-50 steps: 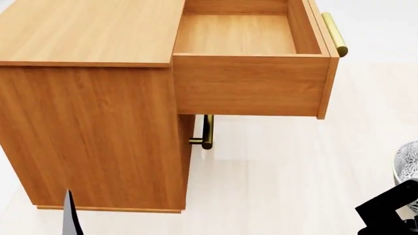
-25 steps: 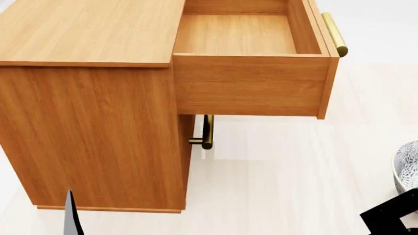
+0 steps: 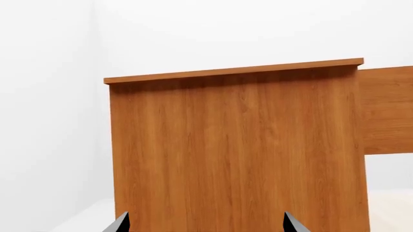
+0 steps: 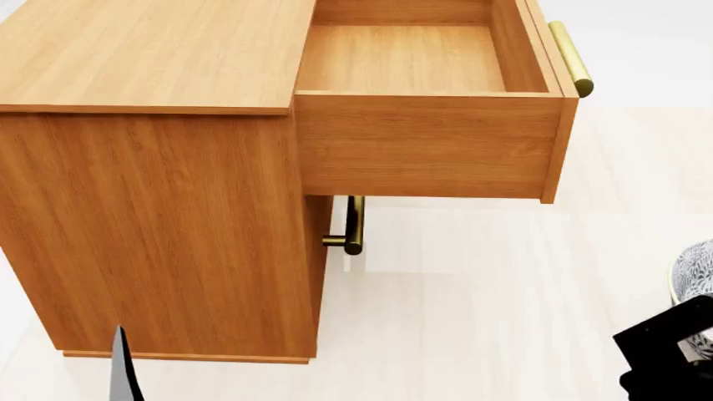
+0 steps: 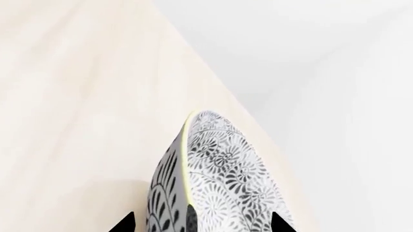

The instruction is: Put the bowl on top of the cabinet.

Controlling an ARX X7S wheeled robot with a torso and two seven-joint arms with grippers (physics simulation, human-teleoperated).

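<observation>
Right gripper (image 5: 200, 223) is open around the bowl's rim: one fingertip outside the wall, one inside, bowl tipped on edge in the right wrist view. From the head camera the bowl (image 4: 695, 271) sits low and well to the right of the cabinet (image 4: 156, 225), just a sliver at frame edge above the black right arm. Cabinet top (image 4: 156, 50) is bare wood; the drawer (image 4: 429, 109) is pulled fully out toward the bowl side, brass handle (image 4: 569, 58) on its front. Left gripper (image 3: 203, 223) fingertips are spread apart with nothing between them, facing the cabinet side panel. Risks: a straight sweep toward the top could clip the open drawer or its handle, since both lie between bowl and top. A rim pinch is thin, so the bowl may rotate or slip during the lift. Releasing it while tilted could make it roll off.
</observation>
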